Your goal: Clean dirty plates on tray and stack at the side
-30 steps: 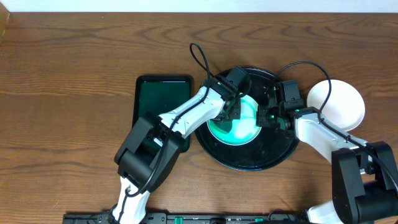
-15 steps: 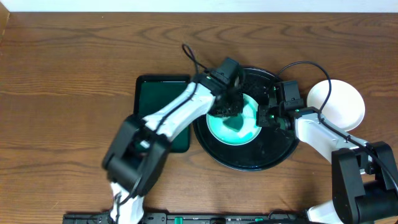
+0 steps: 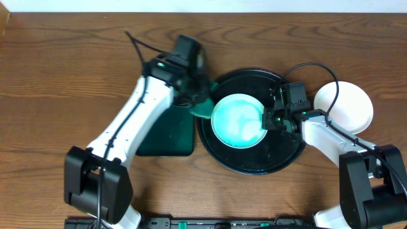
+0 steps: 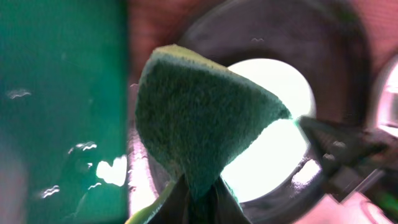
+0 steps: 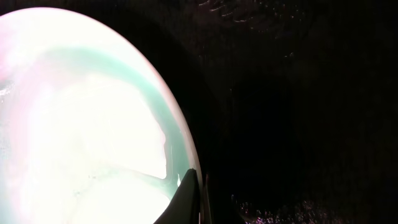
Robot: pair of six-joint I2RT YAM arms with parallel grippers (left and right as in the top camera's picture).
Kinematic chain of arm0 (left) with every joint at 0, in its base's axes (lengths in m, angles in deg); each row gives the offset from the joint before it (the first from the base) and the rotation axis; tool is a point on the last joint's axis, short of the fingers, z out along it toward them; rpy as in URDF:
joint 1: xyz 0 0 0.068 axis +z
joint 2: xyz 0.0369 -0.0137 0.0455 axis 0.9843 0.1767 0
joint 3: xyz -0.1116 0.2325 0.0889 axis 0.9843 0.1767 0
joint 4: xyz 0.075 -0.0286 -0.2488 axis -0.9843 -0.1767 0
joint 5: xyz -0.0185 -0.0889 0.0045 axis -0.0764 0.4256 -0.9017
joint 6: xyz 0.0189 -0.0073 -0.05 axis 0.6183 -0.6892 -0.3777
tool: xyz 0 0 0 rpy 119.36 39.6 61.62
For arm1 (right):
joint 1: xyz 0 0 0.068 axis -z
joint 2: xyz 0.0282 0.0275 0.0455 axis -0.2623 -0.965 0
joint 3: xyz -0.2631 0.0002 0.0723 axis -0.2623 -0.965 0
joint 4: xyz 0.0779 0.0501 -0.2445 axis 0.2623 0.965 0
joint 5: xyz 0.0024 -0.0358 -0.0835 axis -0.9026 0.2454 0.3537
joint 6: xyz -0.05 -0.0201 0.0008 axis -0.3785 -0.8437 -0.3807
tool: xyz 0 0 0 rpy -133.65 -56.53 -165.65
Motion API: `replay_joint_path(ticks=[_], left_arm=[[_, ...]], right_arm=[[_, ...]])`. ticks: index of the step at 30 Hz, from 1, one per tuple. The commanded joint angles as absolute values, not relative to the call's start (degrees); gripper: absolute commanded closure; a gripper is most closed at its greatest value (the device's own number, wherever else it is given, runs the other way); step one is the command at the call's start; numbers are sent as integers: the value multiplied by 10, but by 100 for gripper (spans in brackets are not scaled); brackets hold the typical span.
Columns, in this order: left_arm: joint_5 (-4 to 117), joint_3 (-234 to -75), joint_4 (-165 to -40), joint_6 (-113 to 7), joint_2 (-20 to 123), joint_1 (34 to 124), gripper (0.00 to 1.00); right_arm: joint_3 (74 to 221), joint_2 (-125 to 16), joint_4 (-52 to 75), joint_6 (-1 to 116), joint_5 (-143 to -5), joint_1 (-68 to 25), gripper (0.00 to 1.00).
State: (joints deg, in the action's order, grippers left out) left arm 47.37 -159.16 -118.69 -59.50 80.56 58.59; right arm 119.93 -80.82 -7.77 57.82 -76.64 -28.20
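The black tray (image 3: 249,168) sits right of centre in the overhead frame, and one aqua plate (image 3: 236,121) lies flat inside it, toward its left half, with bare black rim showing all round; the plate's face looks cloudy, with whiter patches over the pale aqua; the right gripper (image 3: 268,119) reaches in from the right edge of the tray and is clenched on the plate's right rim, and in the right wrist view its two fingers (image 5: 186,198) meet at the bottom of the frame right at the bright edge of the plate; the left gripper (image 4: 198,198) is up at the upper centre of the overhead frame, over the gap between the two trays, pinching a green sponge (image 4: 199,115) by its middle; the sponge fans out above the fingers with its rough dark green face toward the wrist camera, clear of the plate; the dark green rectangular tray (image 3: 166,130) lies just left of the black tray, partly under the left arm; a white plate (image 3: 348,107) rests on the wooden table (image 3: 70,70) just beside the black tray's right edge, and whether more than one is stacked there cannot be told.
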Motion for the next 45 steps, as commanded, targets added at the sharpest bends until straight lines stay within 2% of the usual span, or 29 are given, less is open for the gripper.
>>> replay_joint_path(ticks=[1, 7, 12, 26, 27, 29, 30, 31, 33, 40, 45], left_arm=[[459, -1593, -1216, -540, 799, 634, 93], [387, -1592, -1280, -511, 799, 712, 93], [384, -1574, -1287, -453, 800, 732, 93], [333, -1426, -1138, -459, 803, 733, 92], [334, -1426, -1137, -459, 803, 733, 87], [335, -1426, -1137, -459, 802, 733, 63], [338, -1426, -1138, -459, 802, 733, 54], [346, -1428, -1138, -461, 802, 733, 49], [362, -1438, -1145, -461, 799, 733, 48], [361, -1500, -1160, -513, 754, 751, 47], [359, -1517, -1151, -552, 703, 811, 46]], right_arm=[[1197, -813, -81, 576, -770, -288, 99], [1197, -813, -81, 576, -770, -288, 99], [1197, -813, -82, 576, -770, -288, 99], [1197, -813, -82, 576, -770, -288, 99], [1197, -813, -82, 576, -770, -288, 99], [1197, -813, -82, 576, -770, -288, 99], [1197, -813, -82, 576, -770, -288, 99], [1197, -813, -82, 576, -770, -288, 98], [1197, -813, -82, 576, -770, -288, 96], [1197, -813, -81, 576, -770, -288, 71], [1197, -813, -81, 576, -770, -288, 70]])
